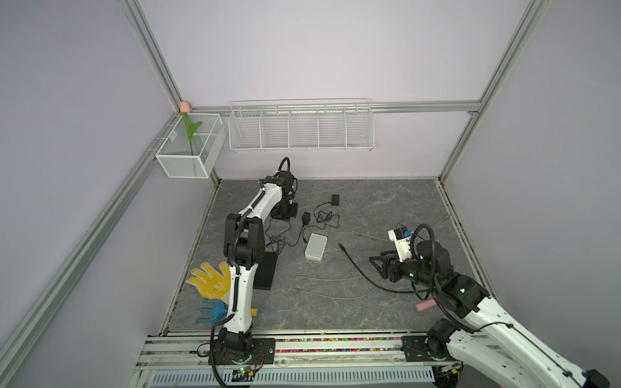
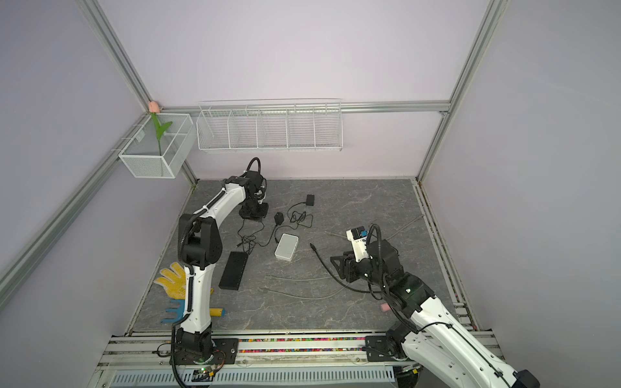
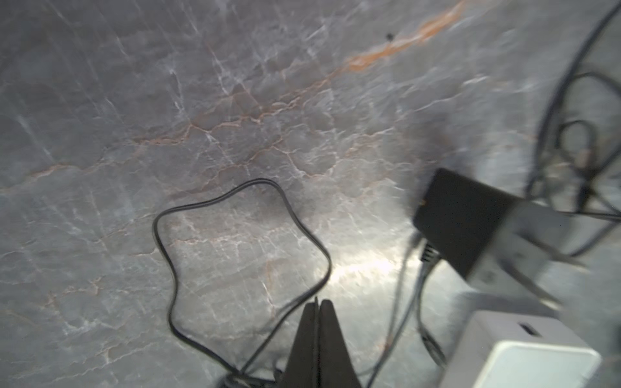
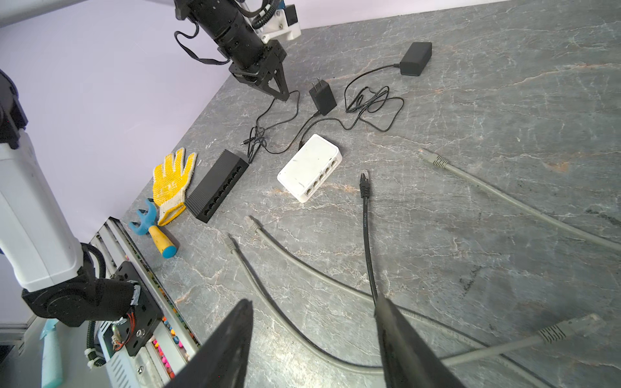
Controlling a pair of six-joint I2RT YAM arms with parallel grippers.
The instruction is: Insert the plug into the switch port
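Though blurry, left pincer (image 3: 316, 300) clamped, cord (image 3: 255, 181) hold unclear; right pincer (image 4: 312, 300) spread, empty.

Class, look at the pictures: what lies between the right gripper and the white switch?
The black plug lies between the right gripper and the white switch, clearest in the right wrist view.

Blurred: black boxy power adapter (image 3: 467, 218), just beside left gripper (image 3: 317, 301). Cut off at frame edge: white plastic switch box (image 3: 524, 352).
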